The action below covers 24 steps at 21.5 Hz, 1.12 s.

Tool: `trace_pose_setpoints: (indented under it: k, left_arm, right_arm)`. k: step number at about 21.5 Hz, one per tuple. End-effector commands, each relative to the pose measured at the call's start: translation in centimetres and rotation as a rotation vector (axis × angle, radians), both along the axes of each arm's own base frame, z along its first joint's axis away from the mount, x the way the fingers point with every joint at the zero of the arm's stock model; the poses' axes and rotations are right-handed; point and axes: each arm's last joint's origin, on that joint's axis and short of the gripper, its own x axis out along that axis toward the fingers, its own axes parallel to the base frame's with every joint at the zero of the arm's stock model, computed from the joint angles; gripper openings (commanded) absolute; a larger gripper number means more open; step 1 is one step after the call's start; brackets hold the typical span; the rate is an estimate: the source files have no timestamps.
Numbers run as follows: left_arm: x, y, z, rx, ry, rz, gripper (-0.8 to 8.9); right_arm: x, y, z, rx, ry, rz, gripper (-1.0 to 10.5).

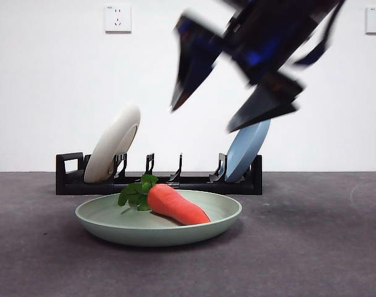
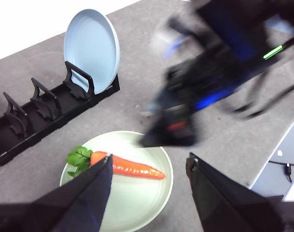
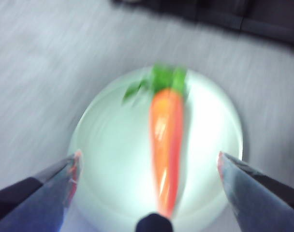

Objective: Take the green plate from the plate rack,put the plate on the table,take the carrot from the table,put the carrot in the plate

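The carrot (image 1: 175, 204) is lying inside the green plate (image 1: 222, 218), and the plate is sitting flat on the table (image 1: 324, 247), just in front of the plate rack (image 1: 70, 176). In the front view the carrot's leafy end is pointing toward the left and its tapered tip is pointing toward the right, nearer the camera. The carrot is touching the plate only; no jaw is touching it.

The right gripper (image 3: 147, 166) is hanging above the plate with its jaws spread wide and released, holding nothing. In the right wrist view, which is blurred, the carrot is showing between the two jaws, well below them. In the front view this gripper is appearing as a large dark blurred shape at the upper right, above the rack and clear of the plate.

The left gripper (image 2: 149, 169) is also standing open and empty, raised over the near edge of the plate. Its view is showing the right arm as a dark blur over the table beyond the plate.

The rack is holding a cream-white plate (image 1: 112, 151) leaning in a slot near its left end and a blue plate (image 1: 247, 150) leaning in a slot near its right end. The slots between them are holding nothing.
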Motion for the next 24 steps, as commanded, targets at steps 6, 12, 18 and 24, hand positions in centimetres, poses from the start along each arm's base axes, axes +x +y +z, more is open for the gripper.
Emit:
trace_pose_setpoints:
  k: [6, 12, 18, 24]
  left_arm:
    - [-0.2, 0.3, -0.8, 0.067, 0.045, -0.001, 2.55]
    - [-0.3, 0.4, -1.1, 0.099, 0.066, -0.003, 2.47]
    - [-0.4, 0.5, -1.3, 0.117, 0.078, -0.006, -0.06]
    - [-0.4, 0.5, -1.3, 0.120, 0.084, -0.013, -0.05]
  right_arm:
    - [-7.1, -5.7, 4.0, -0.030, 0.183, 0.097, 4.6]
    - [-9.2, -7.6, 5.1, -0.031, 0.157, 0.111, 3.6]
    - [-9.6, -8.0, 5.5, -0.014, 0.134, 0.114, -0.2]
    - [-9.6, -7.9, 5.4, -0.020, 0.134, 0.112, -0.1]
